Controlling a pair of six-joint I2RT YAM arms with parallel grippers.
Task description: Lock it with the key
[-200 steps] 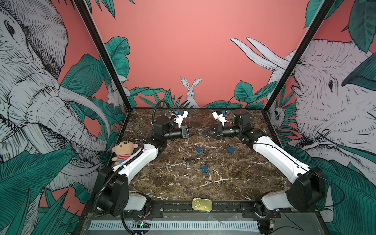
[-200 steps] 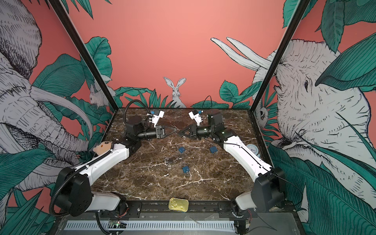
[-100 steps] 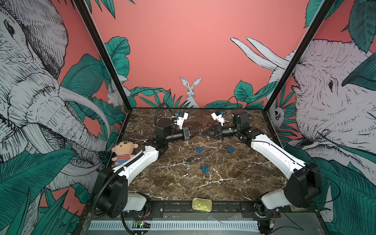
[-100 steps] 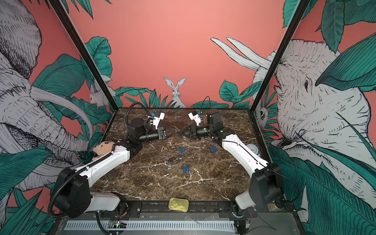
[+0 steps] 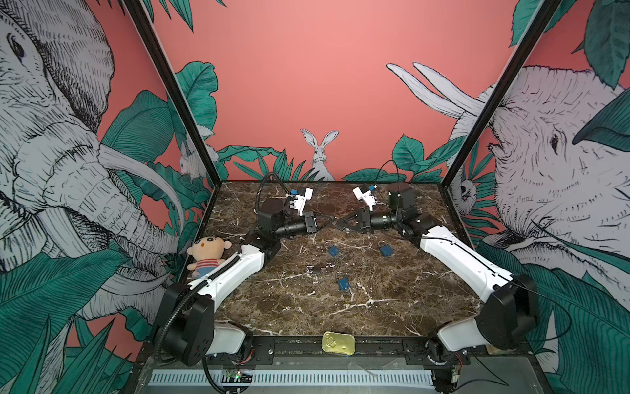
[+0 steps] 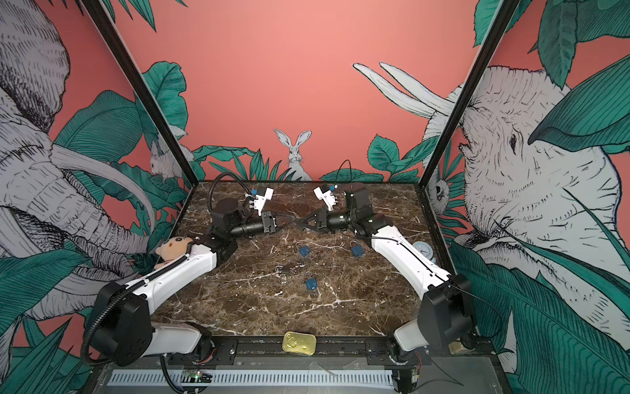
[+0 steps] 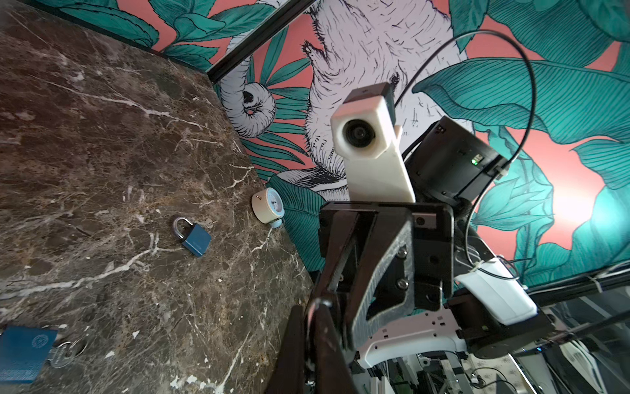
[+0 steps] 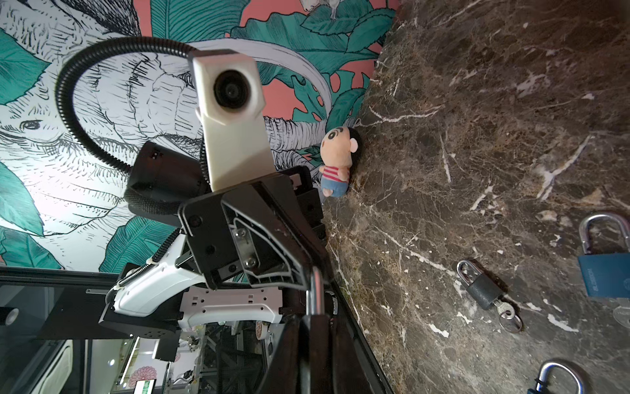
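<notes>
At the back middle of the table my two grippers meet tip to tip in both top views. The right gripper (image 5: 338,224) (image 8: 315,319) is shut on a dark padlock, whose silver shackle (image 8: 315,290) sticks out past the fingertips toward the left gripper. The left gripper (image 5: 329,221) (image 7: 315,307) is shut on a thin silver piece that looks like the key (image 7: 321,302), right at the padlock. The padlock's keyhole is hidden between the fingers.
Three blue padlocks (image 5: 334,251) (image 5: 386,250) (image 5: 343,283) and a small dark padlock with a key in it (image 5: 317,270) lie on the marble. A plush doll (image 5: 206,256) sits at the left edge, a small clock (image 6: 422,250) at the right edge, a tin (image 5: 338,343) on the front rail.
Hardly anything: both grippers stay shut and tip to tip at the back middle, and the arms have shifted only slightly.
</notes>
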